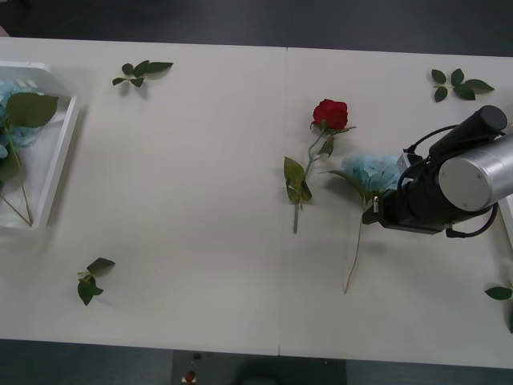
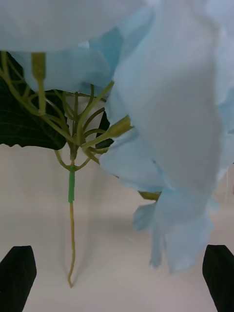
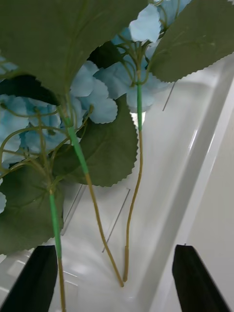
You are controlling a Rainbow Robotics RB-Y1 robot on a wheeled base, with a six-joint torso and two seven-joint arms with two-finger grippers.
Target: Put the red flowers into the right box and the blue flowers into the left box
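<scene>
Blue flowers: one pale blue cluster (image 1: 375,171) on the white worktop (image 1: 192,200), right of centre, stem running toward the near edge, big green leaf at its left side; head partly covered by the right arm. Further blue flowers (image 3: 97,92) lie in the left box (image 1: 56,156), at the far left of the worktop, with large green leaves and thin stems over the tray floor

Red flowers: one red rose (image 1: 329,113) on the worktop just left of the loose blue cluster, bloom toward the far side, stem and leaves toward the near side

Writing, brands, labels: none legible on any item

Right tool (image 2: 117,275): at the loose blue cluster, black fingers (image 2: 17,275) spread wide apart, one at each side; petals hang between them, nothing gripped, no contact seen

Left tool (image 3: 117,280): over the left box, black fingers (image 3: 36,278) wide apart, holding nothing, stems lying in the tray between them

Loose green leaf sprigs (image 1: 141,72): far left, far right, near left and near right edge of the worktop
</scene>
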